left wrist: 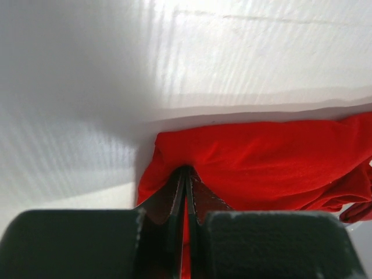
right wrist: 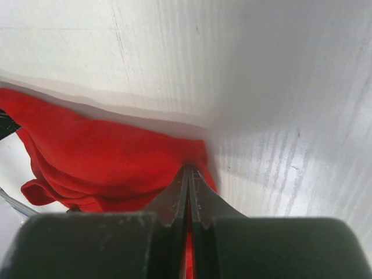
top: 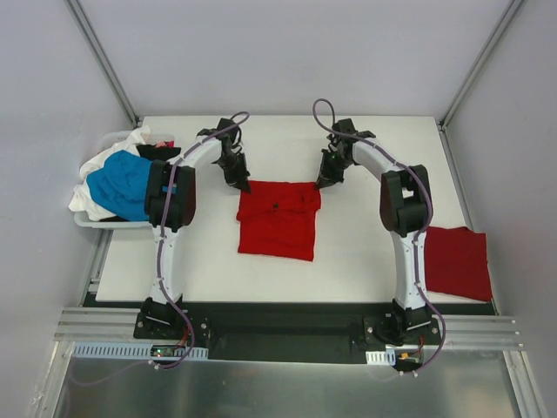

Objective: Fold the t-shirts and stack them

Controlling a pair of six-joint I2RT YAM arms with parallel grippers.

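Observation:
A bright red t-shirt (top: 278, 219) lies partly folded in the middle of the table. My left gripper (top: 241, 183) is shut on its far left corner; in the left wrist view the red cloth (left wrist: 261, 157) is pinched between the closed fingers (left wrist: 174, 195). My right gripper (top: 324, 181) is shut on its far right corner; in the right wrist view the cloth (right wrist: 104, 157) runs into the closed fingers (right wrist: 200, 195). A folded darker red t-shirt (top: 457, 261) lies flat at the table's right edge. Blue (top: 122, 185), white and black shirts lie heaped at the left.
The heap sits in a white bin (top: 109, 222) off the table's left edge. Grey walls stand close on three sides. The black base rail (top: 278, 335) runs along the near edge.

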